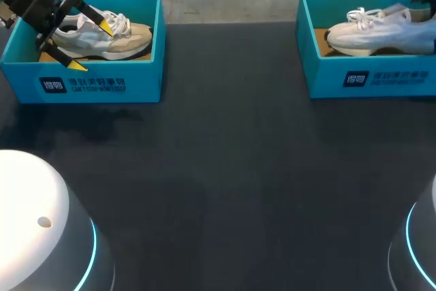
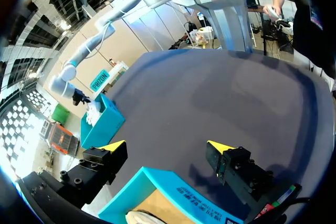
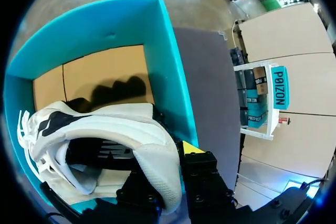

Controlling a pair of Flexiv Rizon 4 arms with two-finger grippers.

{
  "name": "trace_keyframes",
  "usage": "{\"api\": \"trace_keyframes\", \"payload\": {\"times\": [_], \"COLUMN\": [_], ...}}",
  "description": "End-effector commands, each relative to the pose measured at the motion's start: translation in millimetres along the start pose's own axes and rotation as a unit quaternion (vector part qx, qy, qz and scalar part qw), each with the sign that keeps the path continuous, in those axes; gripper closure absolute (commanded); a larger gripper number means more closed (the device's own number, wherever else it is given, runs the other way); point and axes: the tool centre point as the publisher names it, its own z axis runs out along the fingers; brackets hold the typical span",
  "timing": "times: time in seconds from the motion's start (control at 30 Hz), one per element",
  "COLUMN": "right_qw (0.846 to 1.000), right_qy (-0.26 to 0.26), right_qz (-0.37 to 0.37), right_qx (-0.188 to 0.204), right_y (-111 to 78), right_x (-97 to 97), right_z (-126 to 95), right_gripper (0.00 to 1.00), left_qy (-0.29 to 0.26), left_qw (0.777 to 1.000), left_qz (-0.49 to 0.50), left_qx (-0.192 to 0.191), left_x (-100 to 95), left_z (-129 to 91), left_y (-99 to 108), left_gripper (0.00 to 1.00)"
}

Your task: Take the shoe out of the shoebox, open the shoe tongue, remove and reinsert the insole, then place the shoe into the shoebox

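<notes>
The left arm is entering from the far left corner and holding the left gripper (image 1: 92, 47) tilted above the left shoebox (image 1: 146, 80). Its fingers are spread wide and gripping nothing. The beige shoe (image 1: 133, 35) is lying inside that box. The right gripper (image 3: 167, 169) is reaching into the right shoebox (image 1: 327, 83) and pinching the heel of the white shoe (image 3: 121, 124), which is sitting inside it.

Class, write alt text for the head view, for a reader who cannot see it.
The left claw, open, hangs over a beige and white shoe lying in a teal shoebox at the far left of the dark table. A second teal shoebox at the far right holds a white shoe.
</notes>
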Motion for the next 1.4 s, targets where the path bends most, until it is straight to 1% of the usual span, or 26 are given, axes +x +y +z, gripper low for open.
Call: {"api": "trace_keyframes", "payload": {"times": [0.03,0.23,0.53,0.83,1.17,1.3,1.4], "right_qw": [1.000,1.000,1.000,1.000,1.000,1.000,1.000], "right_qy": [-0.003,-0.003,-0.005,-0.004,0.005,0.004,0.002], "right_qz": [-0.001,0.001,-0.006,-0.008,-0.002,-0.001,0.001], "right_qx": [0.004,0.004,0.004,0.010,0.010,0.006,0.004], "right_y": [5.6,7.5,15.0,18.4,11.2,6.6,3.2], "right_x": [2.8,4.8,13.1,15.3,13.3,10.2,7.0], "right_z": [5.7,11.1,20.8,27.5,21.5,16.3,16.5], "right_gripper": [1.00,1.00,1.00,1.00,1.00,1.00,1.00], "left_qy": [0.002,0.002,0.002,0.002,0.002,0.002,0.002], "left_qw": [1.000,1.000,1.000,1.000,1.000,1.000,1.000], "left_qz": [0.000,0.000,0.000,0.000,0.000,0.000,0.000], "left_qx": [0.000,0.000,0.000,0.000,0.000,0.000,0.000], "left_x": [-0.2,-0.2,-0.2,-0.2,-0.2,-0.2,-0.2], "left_z": [-0.5,-0.5,-0.5,-0.5,-0.5,-0.5,-0.5], "left_y": [0.1,0.1,0.1,0.1,0.1,0.1,0.1], "left_gripper": [0.00,0.00,0.00,0.00,0.00,0.00,0.00]}}
